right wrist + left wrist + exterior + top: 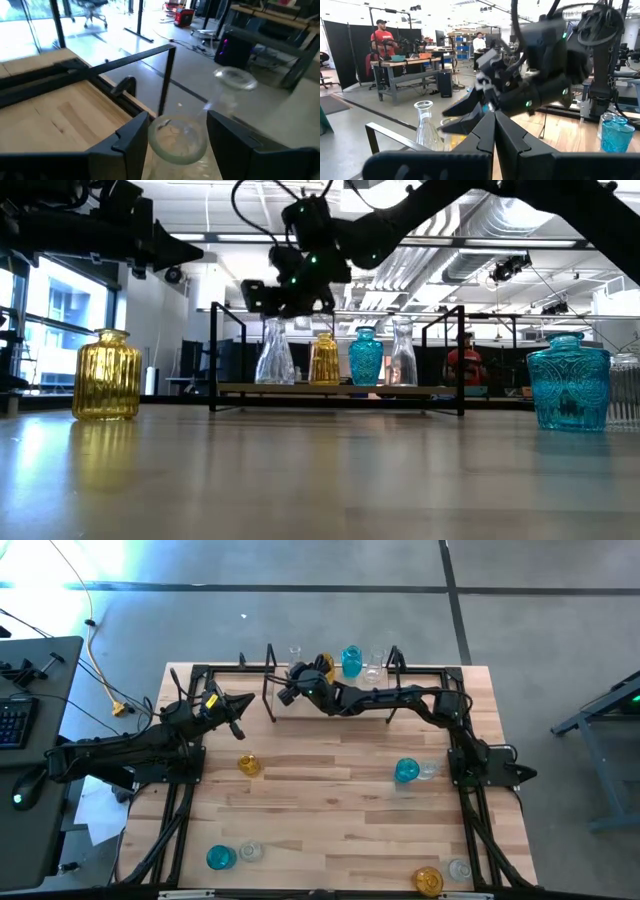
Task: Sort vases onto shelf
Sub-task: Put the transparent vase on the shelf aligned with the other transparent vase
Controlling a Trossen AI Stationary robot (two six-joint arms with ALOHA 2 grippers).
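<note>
Our right end effector (pixel 290 692) straddles a clear vase (pixel 178 138) on the shelf (pixel 340 390), fingers apart, apparently about to grasp it.

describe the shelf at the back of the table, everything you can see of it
The shelf is a light wooden board in a thin black metal frame with upright loop ends. It sits level at the table's far edge and carries four vases in a row: clear, amber, teal, clear. The right pincer hovers open over its left end.
</note>
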